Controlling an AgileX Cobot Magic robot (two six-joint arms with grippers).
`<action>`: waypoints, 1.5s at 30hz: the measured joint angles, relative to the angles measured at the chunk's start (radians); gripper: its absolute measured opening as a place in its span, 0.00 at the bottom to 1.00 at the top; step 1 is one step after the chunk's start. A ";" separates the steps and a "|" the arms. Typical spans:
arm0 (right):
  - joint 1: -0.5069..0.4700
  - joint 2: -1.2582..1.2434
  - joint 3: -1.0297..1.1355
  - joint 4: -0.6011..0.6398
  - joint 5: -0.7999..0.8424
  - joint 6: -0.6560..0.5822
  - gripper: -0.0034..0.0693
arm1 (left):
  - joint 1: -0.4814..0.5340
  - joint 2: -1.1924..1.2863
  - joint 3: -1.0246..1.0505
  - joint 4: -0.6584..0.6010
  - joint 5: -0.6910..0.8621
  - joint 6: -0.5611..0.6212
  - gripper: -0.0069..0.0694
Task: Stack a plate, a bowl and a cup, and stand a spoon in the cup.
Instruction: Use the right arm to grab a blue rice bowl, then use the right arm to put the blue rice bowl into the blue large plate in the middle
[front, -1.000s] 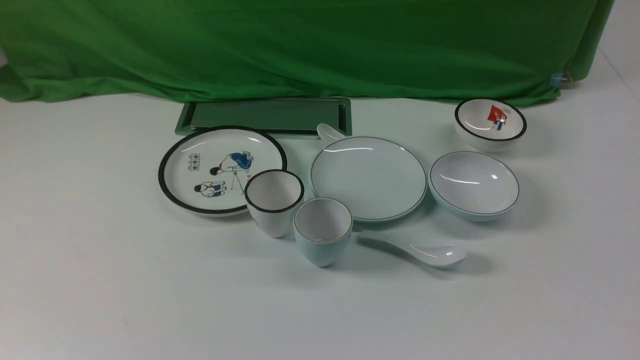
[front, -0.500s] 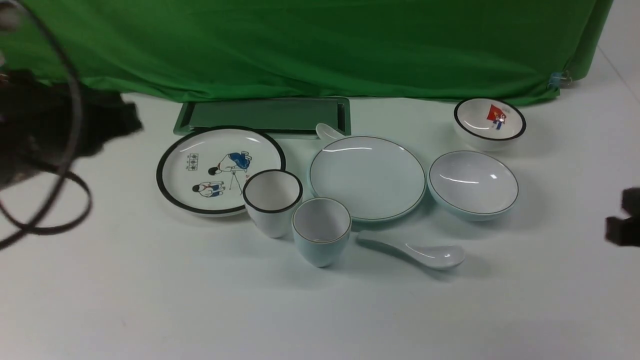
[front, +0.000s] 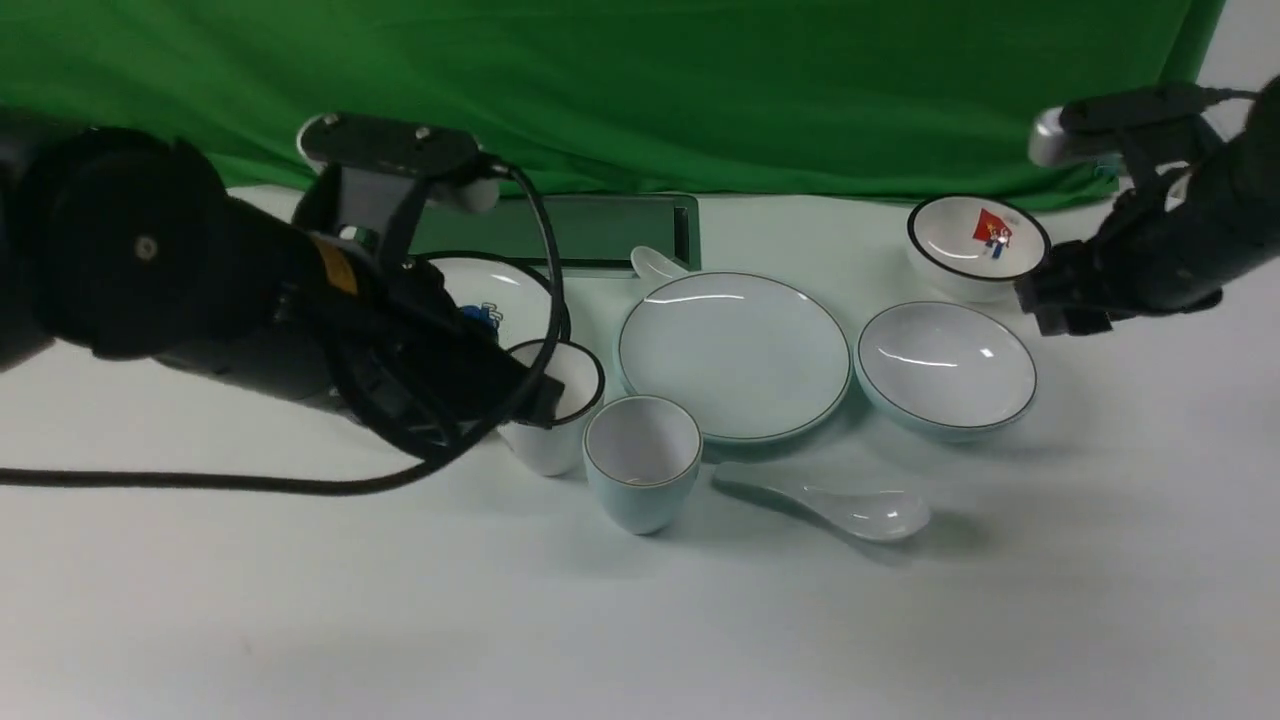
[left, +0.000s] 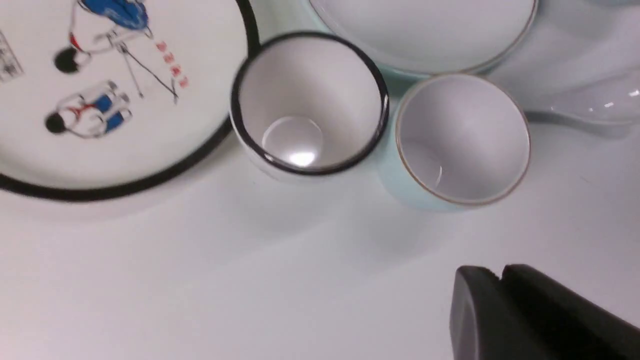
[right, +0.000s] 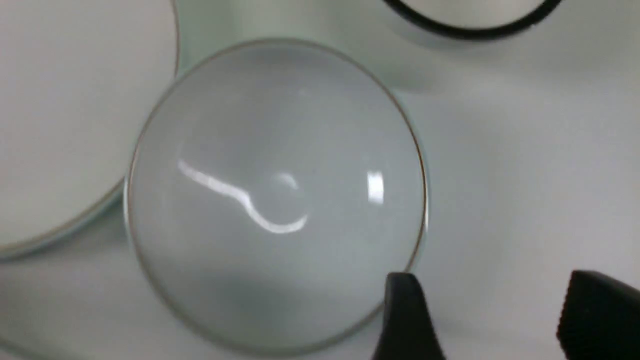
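Bowl (front: 947, 368) sits beside plate (front: 735, 355), right tool (right: 490, 290) spread near its rim.

Both arms are bulky, rounded, matte black. The left arm (front: 150, 270) carries an orange-yellow label (front: 336, 264), a dark wrist plate (front: 385, 145) with bright screws (front: 416, 131), and a thick black cable (front: 200, 483). The right arm (front: 1170, 250) bears a silver-ended bar (front: 1120, 112). The left tool (left: 501, 274) and right tool (right: 492, 287) have black fingers (right: 405, 320)

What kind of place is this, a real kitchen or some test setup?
Probably a robot test bench, not a kitchen: a green cloth hangs behind a plain white table, and the left arm and right arm hang over dishes set around the plate.
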 joint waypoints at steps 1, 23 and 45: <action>-0.006 0.041 -0.034 0.015 0.011 0.009 0.66 | 0.000 0.000 0.000 -0.004 0.019 0.000 0.11; -0.004 0.152 -0.164 0.214 0.186 -0.146 0.15 | -0.005 0.000 -0.001 -0.028 -0.008 0.003 0.17; 0.159 0.289 -0.181 0.513 -0.235 -0.287 0.24 | -0.005 0.062 -0.001 -0.073 -0.113 0.006 0.33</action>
